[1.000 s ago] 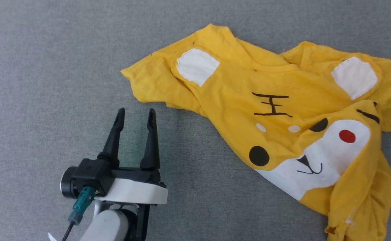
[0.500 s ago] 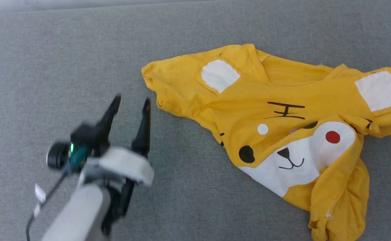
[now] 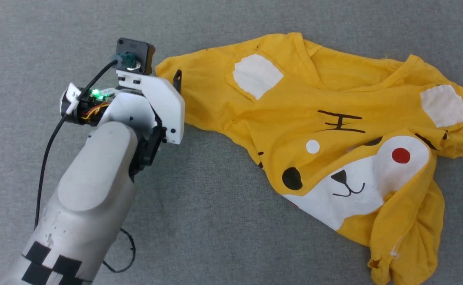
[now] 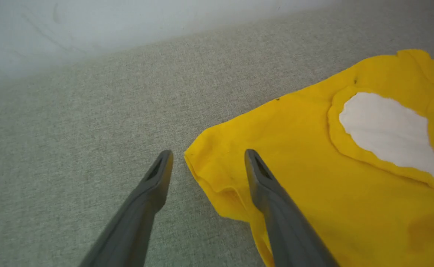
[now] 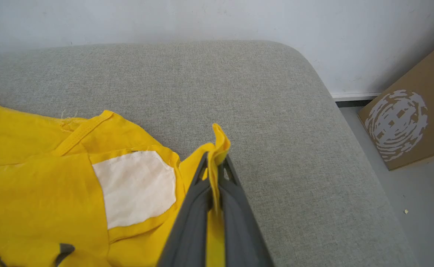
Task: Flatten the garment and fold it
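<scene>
Two grippers we log: left gripper (image 4: 208, 155) spread apart astride a sleeve corner of the yellow shirt (image 3: 294, 107) on the gray cushion (image 3: 215, 206), right gripper (image 5: 215, 159) clamped on a raised shirt edge.

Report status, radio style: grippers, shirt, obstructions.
Left gripper open, straddling T-shirt sleeve corner. Right gripper shut on its far edge. T-shirt crumpled, unfolded. Cardboard box aside, no obstruction.

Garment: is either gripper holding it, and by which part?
Right gripper is shut on the garment, pinching an edge fold beside a white patch. Left gripper is open, straddling a sleeve corner, holding nothing.
</scene>
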Controlling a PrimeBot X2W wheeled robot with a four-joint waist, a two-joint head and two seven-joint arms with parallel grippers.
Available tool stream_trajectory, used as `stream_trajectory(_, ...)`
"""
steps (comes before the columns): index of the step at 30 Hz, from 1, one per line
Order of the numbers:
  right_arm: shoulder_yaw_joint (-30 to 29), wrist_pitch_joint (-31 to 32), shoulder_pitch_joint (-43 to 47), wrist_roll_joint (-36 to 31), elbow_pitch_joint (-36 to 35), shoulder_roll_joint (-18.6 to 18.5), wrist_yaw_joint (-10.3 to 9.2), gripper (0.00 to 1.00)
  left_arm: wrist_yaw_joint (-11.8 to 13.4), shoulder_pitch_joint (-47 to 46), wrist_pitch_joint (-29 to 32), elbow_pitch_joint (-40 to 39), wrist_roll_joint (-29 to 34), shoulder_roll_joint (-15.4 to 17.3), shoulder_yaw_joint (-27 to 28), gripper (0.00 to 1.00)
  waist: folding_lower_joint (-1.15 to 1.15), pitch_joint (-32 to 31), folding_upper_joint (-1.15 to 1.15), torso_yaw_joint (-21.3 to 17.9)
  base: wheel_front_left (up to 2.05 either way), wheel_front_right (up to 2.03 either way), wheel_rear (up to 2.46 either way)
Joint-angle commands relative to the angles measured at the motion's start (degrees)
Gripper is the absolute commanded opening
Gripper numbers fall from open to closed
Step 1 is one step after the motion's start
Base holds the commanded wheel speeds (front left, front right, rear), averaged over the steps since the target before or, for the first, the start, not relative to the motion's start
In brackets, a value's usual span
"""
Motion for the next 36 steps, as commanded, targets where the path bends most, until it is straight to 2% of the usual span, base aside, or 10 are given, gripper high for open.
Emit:
stream_trajectory(1,0.23,-0.01,-0.74,0.3,-0.27,-0.35,-0.06,0.0,0.35,-0.75,0.11,0.58,-0.09,-0.22,-0.17,1.0,-0.01,0.55,-0.01,-0.39,0.0,0.0,0.0)
stream_trajectory(4,0.6,0.1,-0.56,0.47,-0.21,-0.81,-0.06,0.0,0.16,-1.62,0.86,3.52,-0.66,-1.08,-0.42,1.0,-0.01,0.91,-0.01,-0.58,0.0,0.0,0.0)
stream_trajectory(10,1.25,0.25,-0.14,0.86,-0.35,-1.76,-0.06,0.0,1.96,-2.24,5.63,9.31,-1.27,-1.6,-0.66,1.0,-0.01,1.28,-0.01,-0.86,0.0,0.0,0.0)
stream_trajectory(15,1.97,0.56,-0.32,1.26,-0.59,-2.45,-0.06,0.0,2.58,-3.11,6.71,11.92,-2.47,-2.53,-0.08,1.0,-0.01,1.8,-0.01,-0.98,0.0,0.0,0.0)
stream_trajectory(16,2.09,0.59,-0.39,1.3,-0.59,-2.52,-0.06,0.0,2.45,-3.19,7.36,12.56,-2.76,-2.73,-0.18,0.33,-0.01,1.9,-0.01,-0.97,0.0,0.0,0.0)
stream_trajectory(17,2.22,0.61,-0.47,1.32,-0.58,-2.57,-0.06,0.0,2.3,-3.21,8.12,13.12,-3.01,-2.88,-0.34,0.0,-0.01,1.97,-0.01,-0.97,0.0,0.0,0.0)
stream_trajectory(21,2.63,0.52,-0.82,1.35,-0.45,-2.85,-0.06,0.0,1.58,-3.42,9.31,13.96,-3.98,-3.03,-0.4,0.0,-0.01,1.93,-0.01,-0.79,0.0,0.0,0.0)
stream_trajectory(24,2.74,0.06,-0.87,1.16,-0.19,-3.08,-0.06,0.0,1.43,-3.48,7.47,13.83,-4.16,-2.78,0.03,0.0,-0.01,1.31,-0.01,-0.49,0.0,0.0,0.0)
stream_trajectory(30,3.37,-1.52,-0.88,0.83,-0.05,-3.01,-0.06,0.0,-0.3,-4.17,-1.36,12.07,-4.45,-1.85,1.76,0.0,-0.01,-1.42,-0.01,0.15,0.0,0.0,0.0)
stream_trajectory(36,6.02,-2.3,-2.43,0.47,-1.26,-3.39,-0.06,0.0,-2.44,-4.33,-10.67,7.34,-5.43,1.74,5.44,0.0,-0.01,-6.51,-0.01,-0.3,0.0,0.0,0.0)
